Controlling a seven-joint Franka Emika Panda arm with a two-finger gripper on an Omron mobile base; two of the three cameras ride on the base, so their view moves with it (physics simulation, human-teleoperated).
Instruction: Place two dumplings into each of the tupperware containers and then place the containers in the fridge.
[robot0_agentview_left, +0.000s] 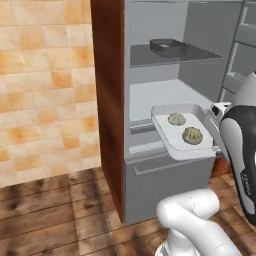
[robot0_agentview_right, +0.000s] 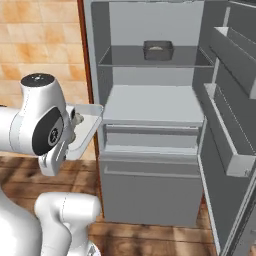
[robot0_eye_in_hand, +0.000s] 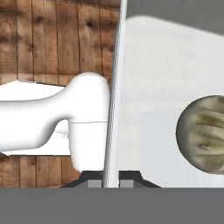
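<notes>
White tupperware container (robot0_agentview_left: 176, 131) held level in front of the open fridge (robot0_agentview_left: 165, 75), at the height of the lower shelf (robot0_agentview_left: 165, 92), carrying two dumplings: far dumpling (robot0_agentview_left: 176, 119) and near dumpling (robot0_agentview_left: 192, 135), slightly apart. Dark grey tupperware container (robot0_agentview_left: 168, 46) resting on the upper shelf (robot0_agentview_left: 150, 56), toward its back. Hand (robot0_agentview_left: 218, 111) at the right rim of the white container, beside the dark forearm. Tiled wall (robot0_agentview_left: 45, 85) at left; wooden floor (robot0_agentview_left: 50, 210) below.

Right base view: white container (robot0_agentview_right: 90, 122) seen edge-on, left of the fridge (robot0_agentview_right: 150, 65) opening, partly hidden behind the arm. Dark grey container (robot0_agentview_right: 158, 50) centred on the upper shelf (robot0_agentview_right: 125, 57). Lower shelf (robot0_agentview_right: 150, 105) and drawer (robot0_agentview_right: 150, 187) beneath; door racks (robot0_agentview_right: 230, 145) at right.

Hand view: hand (robot0_eye_in_hand: 111, 178) clenched on the thin rim of the white container (robot0_eye_in_hand: 153, 78), one fingertip on each side of the wall. One dumpling (robot0_eye_in_hand: 203, 133) lying inside the container, at the right edge. Wooden floor (robot0_eye_in_hand: 52, 39) behind.
</notes>
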